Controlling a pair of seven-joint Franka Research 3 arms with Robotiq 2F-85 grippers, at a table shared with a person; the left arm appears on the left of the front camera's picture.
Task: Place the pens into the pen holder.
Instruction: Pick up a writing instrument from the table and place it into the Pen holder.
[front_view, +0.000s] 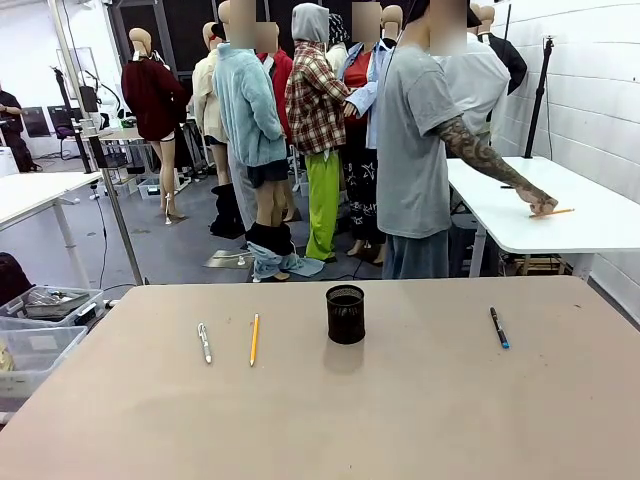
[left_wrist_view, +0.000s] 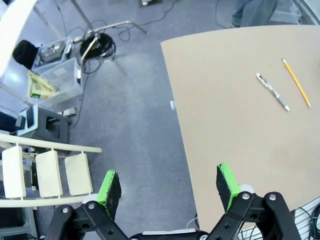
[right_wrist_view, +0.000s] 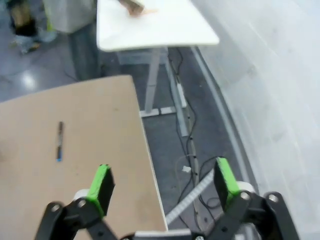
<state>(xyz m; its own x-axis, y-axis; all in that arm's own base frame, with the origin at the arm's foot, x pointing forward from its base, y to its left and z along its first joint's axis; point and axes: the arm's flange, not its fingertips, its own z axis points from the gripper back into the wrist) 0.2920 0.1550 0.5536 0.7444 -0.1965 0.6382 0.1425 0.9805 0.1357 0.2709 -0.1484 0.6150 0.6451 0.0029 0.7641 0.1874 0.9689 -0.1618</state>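
Black mesh pen holder (front_view: 345, 313) upright on the bench (front_view: 420, 420), silvery pen (front_view: 204, 342) and yellow pencil (front_view: 254, 339) lying apart at its 9 o'clock, dark blue-tipped pen (front_view: 499, 327) at its 3 o'clock, left end effector (left_wrist_view: 167, 176) and right end effector (right_wrist_view: 162, 171) both released, grasping nothing.

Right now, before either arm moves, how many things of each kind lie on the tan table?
Pens: 2 (silvery-white pen, dark pen with a blue end)
Pencils: 1 (yellow pencil)
Holders: 1 (black mesh pen holder)
Total: 4
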